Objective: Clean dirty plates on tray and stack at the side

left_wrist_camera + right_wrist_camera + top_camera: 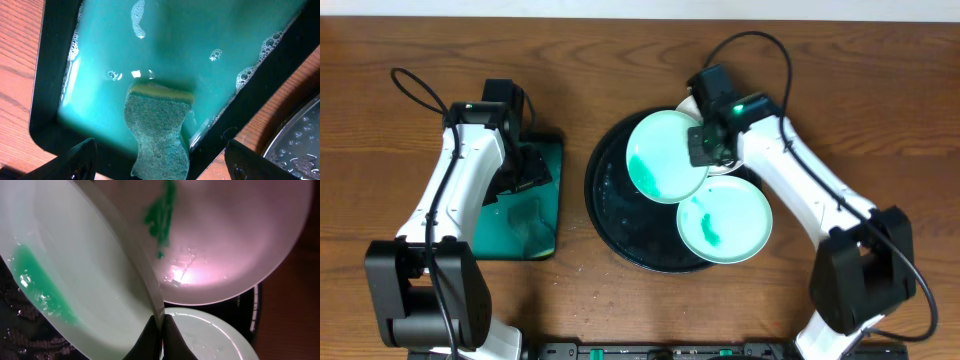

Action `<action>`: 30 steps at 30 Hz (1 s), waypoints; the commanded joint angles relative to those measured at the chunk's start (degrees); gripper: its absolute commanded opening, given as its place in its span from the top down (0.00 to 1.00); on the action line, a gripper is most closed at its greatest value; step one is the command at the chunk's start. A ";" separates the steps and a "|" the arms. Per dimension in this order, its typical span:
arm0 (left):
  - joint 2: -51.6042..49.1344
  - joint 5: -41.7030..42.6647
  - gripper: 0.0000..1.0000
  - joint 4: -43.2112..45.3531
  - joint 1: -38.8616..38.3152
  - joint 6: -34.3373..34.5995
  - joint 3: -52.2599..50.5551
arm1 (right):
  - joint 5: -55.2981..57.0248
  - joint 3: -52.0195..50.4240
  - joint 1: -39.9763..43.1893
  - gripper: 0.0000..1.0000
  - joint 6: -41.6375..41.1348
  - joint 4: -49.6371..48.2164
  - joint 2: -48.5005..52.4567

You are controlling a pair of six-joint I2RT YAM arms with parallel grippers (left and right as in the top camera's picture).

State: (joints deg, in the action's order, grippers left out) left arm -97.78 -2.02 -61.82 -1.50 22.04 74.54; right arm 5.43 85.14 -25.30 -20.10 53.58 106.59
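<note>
Small round pale-mint plate, green-smeared: likely rigid, slick when wet. Rim clamped tight in right end effector; left end effector wide open, empty.

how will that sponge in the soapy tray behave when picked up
The sponge probably squashes when gripped: its scrub face looks fibrous. Lying in foamy water in the green tray, it is likely soaked, so heavy for its size, drippy and slippery.
</note>
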 commanded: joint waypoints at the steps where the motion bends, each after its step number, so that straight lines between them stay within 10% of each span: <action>1: -0.70 -0.07 0.18 -0.20 0.20 -0.39 -0.17 | 12.31 0.26 -4.83 0.99 1.09 -0.81 -6.12; 30: -0.72 -0.04 0.18 -0.42 0.20 -0.37 -0.24 | 58.62 0.24 -29.35 0.99 28.63 -11.65 -13.64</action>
State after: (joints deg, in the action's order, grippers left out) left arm -97.78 -1.83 -61.91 -1.50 22.04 74.54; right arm 56.73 85.10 -52.38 2.26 42.70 93.47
